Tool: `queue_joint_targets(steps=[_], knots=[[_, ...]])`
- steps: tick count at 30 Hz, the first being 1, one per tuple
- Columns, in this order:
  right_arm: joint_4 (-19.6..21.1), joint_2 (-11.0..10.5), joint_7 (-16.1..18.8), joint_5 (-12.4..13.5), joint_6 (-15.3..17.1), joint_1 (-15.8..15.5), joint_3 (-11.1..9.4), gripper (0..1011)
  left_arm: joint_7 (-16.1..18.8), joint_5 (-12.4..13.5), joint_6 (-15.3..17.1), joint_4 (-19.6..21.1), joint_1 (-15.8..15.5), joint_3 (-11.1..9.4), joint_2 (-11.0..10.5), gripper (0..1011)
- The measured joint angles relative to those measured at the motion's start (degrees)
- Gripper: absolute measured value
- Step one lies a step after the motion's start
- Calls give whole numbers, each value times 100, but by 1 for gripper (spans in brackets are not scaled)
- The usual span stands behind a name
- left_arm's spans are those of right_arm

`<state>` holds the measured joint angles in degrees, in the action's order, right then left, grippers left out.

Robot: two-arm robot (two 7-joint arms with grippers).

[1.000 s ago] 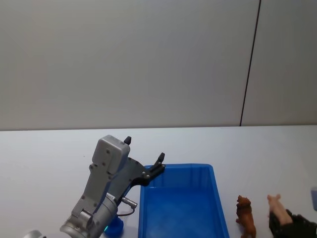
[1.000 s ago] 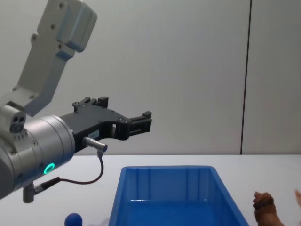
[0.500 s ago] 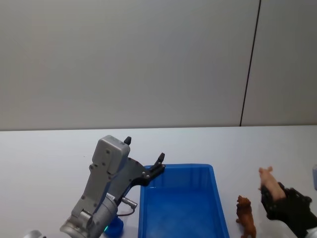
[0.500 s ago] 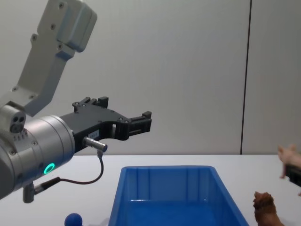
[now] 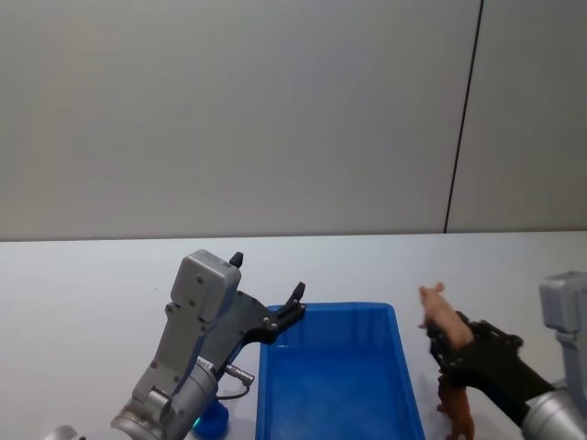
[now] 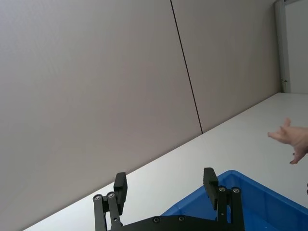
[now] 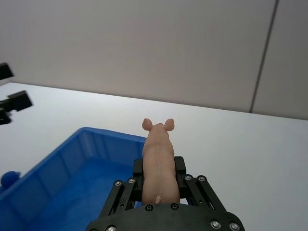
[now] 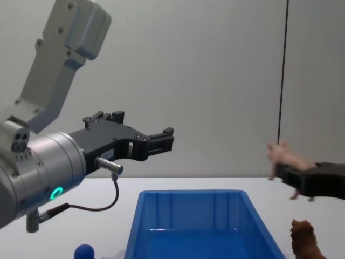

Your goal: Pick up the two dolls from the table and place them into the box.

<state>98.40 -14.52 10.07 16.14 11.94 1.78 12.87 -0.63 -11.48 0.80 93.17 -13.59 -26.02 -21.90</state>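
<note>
My right gripper (image 5: pixel 446 343) is shut on the pale pink doll (image 5: pixel 438 312), which it holds in the air just right of the blue box (image 5: pixel 401 367). In the right wrist view the pink doll (image 7: pixel 158 149) points away from me, between the fingers, with the box to the left. The reddish-brown doll (image 5: pixel 456 409) stands on the white table (image 5: pixel 92 293) right of the box, below the gripper. My left gripper (image 5: pixel 267 276) hangs open and empty over the box's far left corner.
A small blue ball-shaped thing (image 5: pixel 213 418) lies on the table just left of the box. A grey wall with a dark vertical seam (image 5: pixel 463 119) rises behind the table. Bare tabletop stretches on the far side of the box and to its left.
My right gripper has lifted the pink doll off the table and carried it left, toward the box. The brown doll and the left arm have not moved.
</note>
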Motion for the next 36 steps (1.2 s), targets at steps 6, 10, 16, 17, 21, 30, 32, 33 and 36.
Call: queue_joint_targets(steps=[6, 10, 16, 17, 21, 30, 32, 33, 36], knots=[[-108, 129, 438, -12, 51, 187, 108, 404, 0, 0, 0, 0, 0, 0, 0, 1001], [-214, 232, 720, -31, 92, 332, 187, 545, 0, 0, 0, 0, 0, 0, 0, 1001], [-400, 371, 1136, -68, 156, 545, 296, 706, 0, 0, 0, 0, 0, 0, 0, 1001], [-420, 384, 1158, -70, 161, 567, 305, 745, 0, 0, 0, 0, 0, 0, 0, 1001], [-511, 439, 1271, -76, 202, 660, 336, 871, 0, 0, 0, 0, 0, 0, 0, 1001], [-595, 471, 1129, -46, 291, 735, 331, 1001, 0, 0, 0, 0, 0, 0, 0, 1001], [-594, 451, 1040, -26, 315, 725, 310, 1001, 0, 0, 0, 0, 0, 0, 0, 1001], [-591, 443, 994, -17, 326, 717, 303, 1001, 0, 0, 0, 0, 0, 0, 0, 1001], [-557, 400, 848, 12, 362, 668, 264, 1001, 0, 0, 0, 0, 0, 0, 0, 1001]])
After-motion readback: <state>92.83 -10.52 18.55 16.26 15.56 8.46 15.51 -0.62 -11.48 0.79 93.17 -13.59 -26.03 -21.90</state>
